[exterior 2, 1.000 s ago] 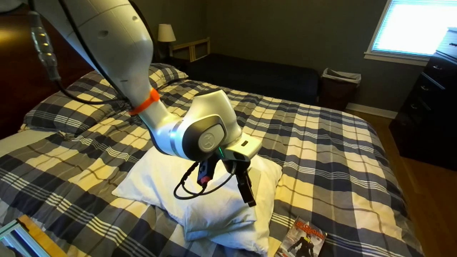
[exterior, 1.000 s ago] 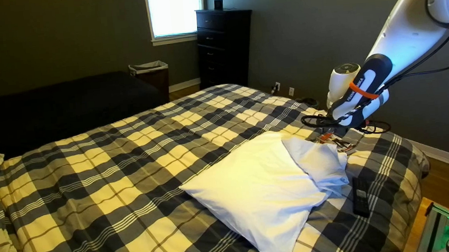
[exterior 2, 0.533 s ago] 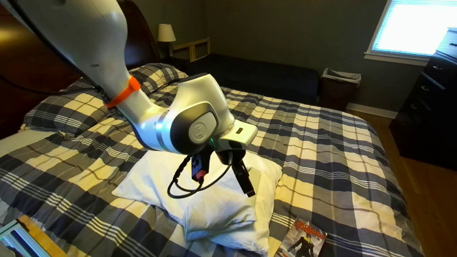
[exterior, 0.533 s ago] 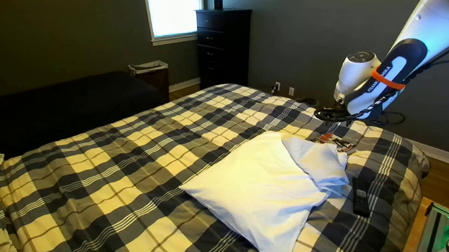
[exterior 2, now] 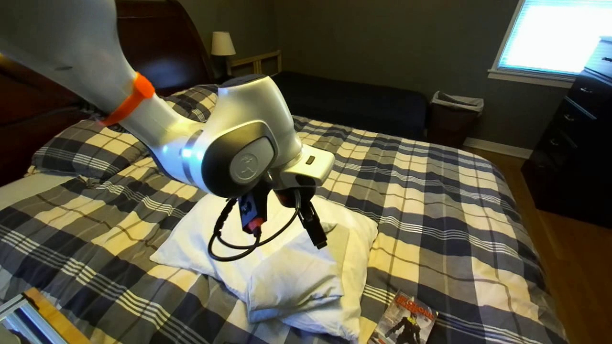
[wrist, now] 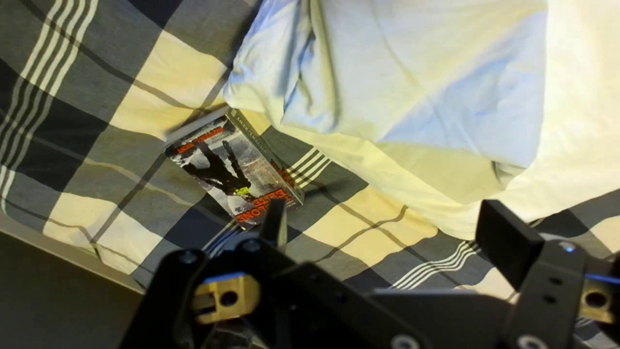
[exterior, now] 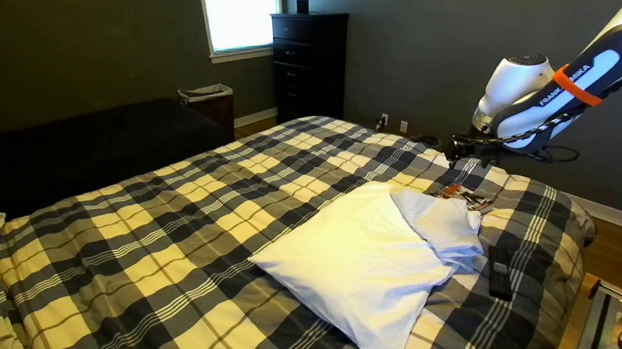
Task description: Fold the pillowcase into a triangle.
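The white pillowcase lies on the plaid bedspread, in both exterior views [exterior: 344,249] [exterior 2: 296,286] and in the wrist view [wrist: 436,72]. One corner end is folded back over it as a rumpled, creased flap. The far side lies flat. My gripper [wrist: 392,228] is open in the wrist view, with wide room between its fingers and nothing in them. It hangs above the bed, apart from the cloth. In an exterior view its fingers [exterior 2: 315,234] show in front of the pillowcase and hide part of it. In an exterior view the gripper [exterior: 467,151] is partly hidden behind its cables.
A book or boxed case [wrist: 237,169] lies beside the pillowcase; it also shows in both exterior views [exterior: 465,197] [exterior 2: 406,317]. A dark remote [exterior: 499,273] lies near the bed's edge. The plaid bedspread [exterior: 146,265] spreads around. A wooden base with a metal rail [exterior 2: 52,317] stands at the bedside.
The arm and gripper have risen and drawn away from the pillowcase, rightward in an exterior view and up and left in an exterior view. The pillowcase and the book have not moved.
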`<move>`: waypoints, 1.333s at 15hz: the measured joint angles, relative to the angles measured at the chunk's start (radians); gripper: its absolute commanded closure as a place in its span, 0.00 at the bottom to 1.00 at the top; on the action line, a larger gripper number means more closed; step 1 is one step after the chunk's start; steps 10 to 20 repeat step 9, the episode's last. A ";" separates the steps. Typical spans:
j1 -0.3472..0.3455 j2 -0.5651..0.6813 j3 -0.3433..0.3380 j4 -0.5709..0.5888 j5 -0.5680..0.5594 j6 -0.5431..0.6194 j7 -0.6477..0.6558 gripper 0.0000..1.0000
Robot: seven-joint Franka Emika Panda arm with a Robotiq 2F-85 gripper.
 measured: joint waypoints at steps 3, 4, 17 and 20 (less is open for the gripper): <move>0.000 -0.081 0.002 -0.011 0.003 -0.097 -0.024 0.00; -0.038 -0.103 0.045 -0.015 0.025 -0.122 -0.045 0.00; -0.178 -0.132 0.186 -0.029 0.074 -0.137 -0.102 0.00; -0.178 -0.132 0.186 -0.029 0.074 -0.137 -0.102 0.00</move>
